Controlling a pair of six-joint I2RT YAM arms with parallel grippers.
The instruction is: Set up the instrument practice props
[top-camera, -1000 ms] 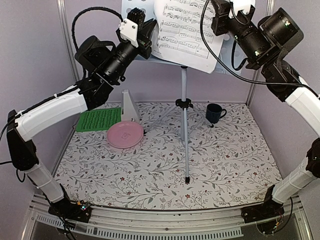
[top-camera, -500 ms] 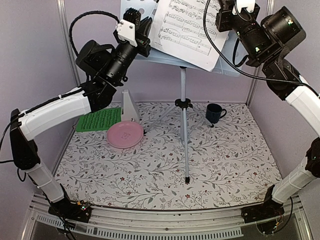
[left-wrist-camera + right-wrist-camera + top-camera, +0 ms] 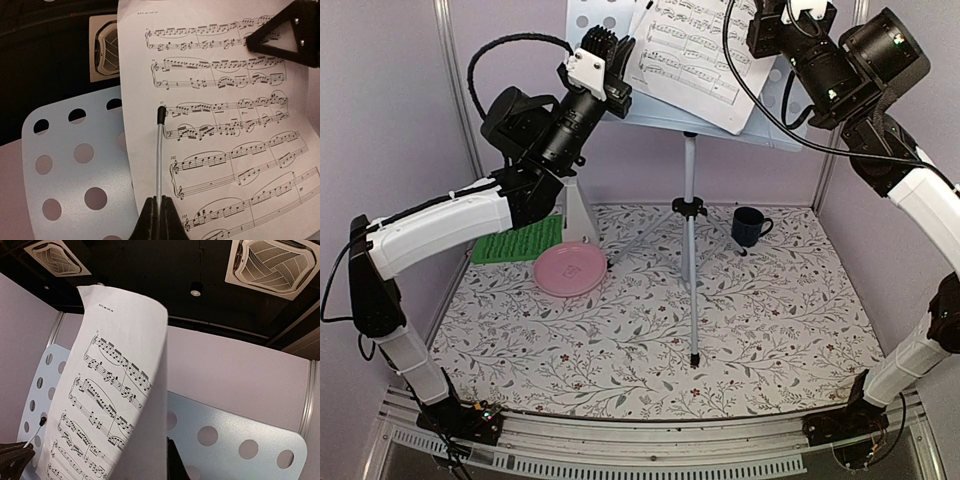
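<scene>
White sheet (image 3: pixel 690 55) against stand (image 3: pixel 689 250) | left jaws grip stand's wire (image 3: pixel 159 160) | right jaws grip sheet | mug (image 3: pixel 750 226) upright

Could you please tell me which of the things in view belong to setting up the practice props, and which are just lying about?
Part of the job:
music stand
white music sheet
green music sheet
metronome

Just lying about:
pink plate
dark blue mug
</scene>
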